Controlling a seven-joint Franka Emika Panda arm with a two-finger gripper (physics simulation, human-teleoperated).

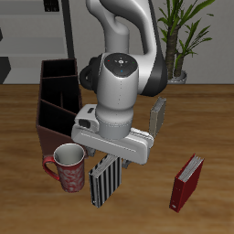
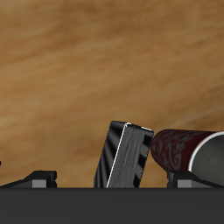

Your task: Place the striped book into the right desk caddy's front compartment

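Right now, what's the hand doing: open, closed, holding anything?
Hand: open, holding nothing; the striped book stands between its fingers, not gripped.

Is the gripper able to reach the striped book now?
Probably yes: the gripper hangs right above the striped book, nothing between them. The mug stands close beside the book and may crowd a finger.

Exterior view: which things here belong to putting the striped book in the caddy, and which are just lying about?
Belongs to the job:
- black-and-white striped thin book, upright near the front edge
- long dark maroon open-topped desk caddy
- pincer, above the striped book; jaw state unclear

Just lying about:
- red patterned mug, beside the striped book
- red upright book
- small grey book, farther back
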